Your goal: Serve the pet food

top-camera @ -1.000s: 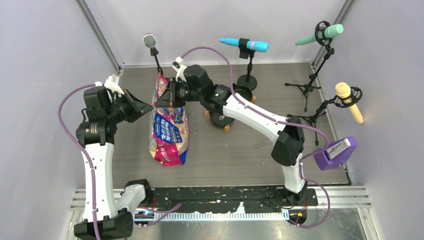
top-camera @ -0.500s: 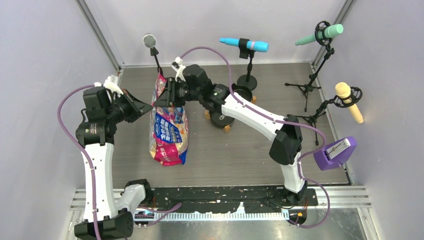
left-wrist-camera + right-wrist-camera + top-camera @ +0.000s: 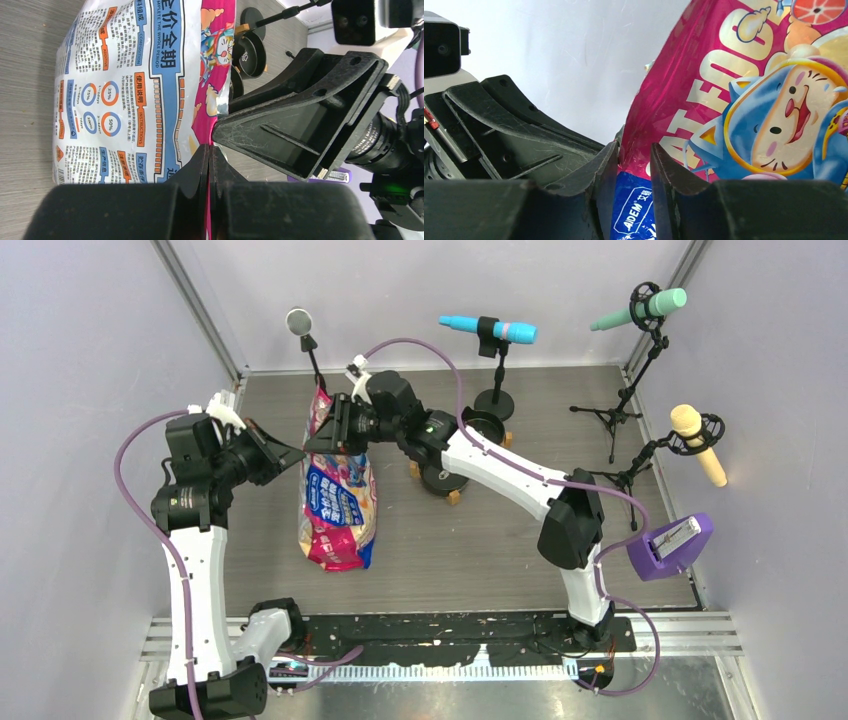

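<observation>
One pet food bag [image 3: 338,505]; two black bowls [image 3: 443,480] [image 3: 487,426]; four mics on stands [image 3: 298,321] [image 3: 490,330] [image 3: 640,310] [image 3: 697,445]; one purple device [image 3: 672,545].

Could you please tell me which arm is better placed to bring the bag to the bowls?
Probably right: the right gripper is part open around the bag top and only the left gripper pinches it, but the bowls sit on the right's side.

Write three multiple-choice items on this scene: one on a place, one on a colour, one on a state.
1. The black bowls sit: A left of the pet food bag; B right of it; C on top of it.
2. The box at the scene's right edge is: A green; B purple; C orange.
3. The left tool is: A wide open; B holding a bowl; C shut on the bag's edge.

B, the top view shows the bowls to the bag's right; B, the box is plainly purple; C, the wrist view shows the tool pinching the bag.
</observation>
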